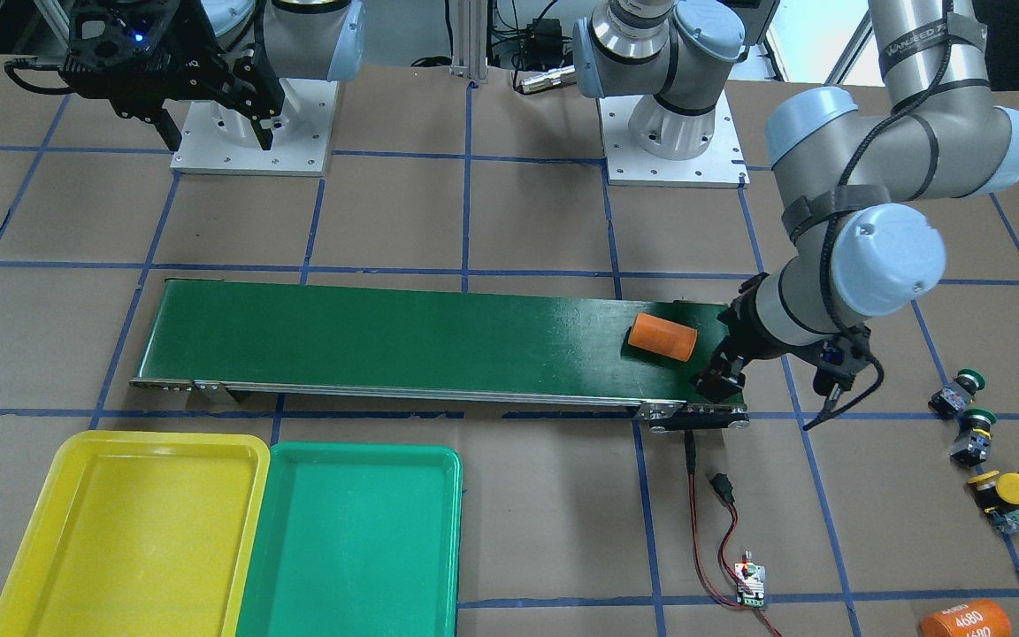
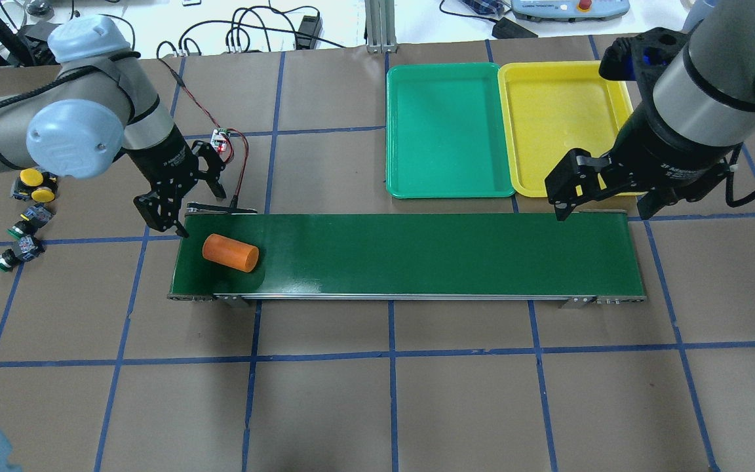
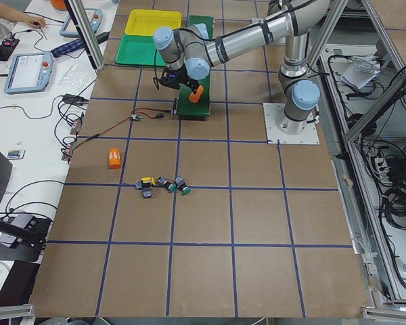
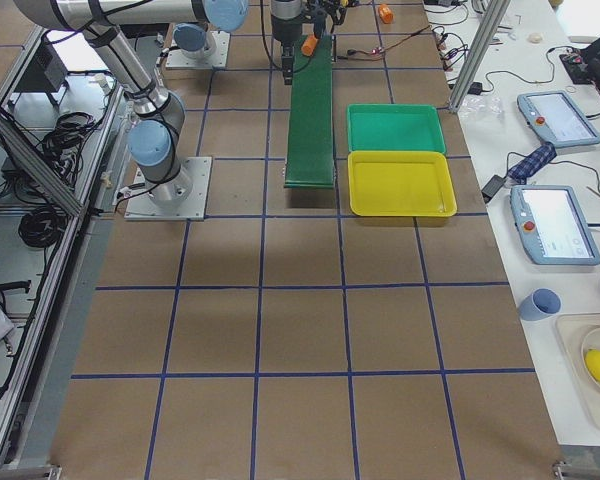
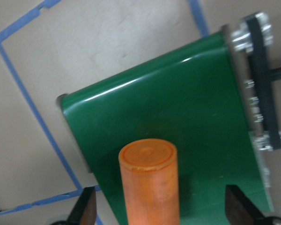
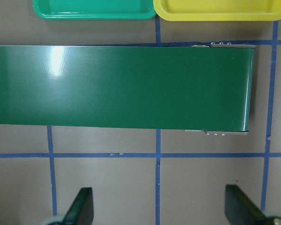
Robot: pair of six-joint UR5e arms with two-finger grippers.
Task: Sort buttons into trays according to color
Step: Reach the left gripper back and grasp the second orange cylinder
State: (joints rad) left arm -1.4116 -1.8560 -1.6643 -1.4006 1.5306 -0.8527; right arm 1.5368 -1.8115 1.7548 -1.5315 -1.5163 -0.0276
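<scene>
We see the belt (image 2: 417, 255) mid-frame, with the green tray (image 2: 449, 131) and yellow tray (image 2: 558, 118) at upper right. The left end effector (image 2: 200, 214), beside the cylinder (image 2: 230, 252), and the right end effector (image 2: 603, 210) both gape wide, empty. Four buttons (image 2: 35, 214) sit far left on the surface

The front-facing camera looks steeply down, arm bases (image 1: 676, 133) at 12 o'clock; the overhead looks from behind, trays (image 2: 449, 131) at 1 o'clock. Side cameras sit high and far. Wrist cameras hang close over the conveyor belt (image 6: 122, 86), which all views share.
</scene>
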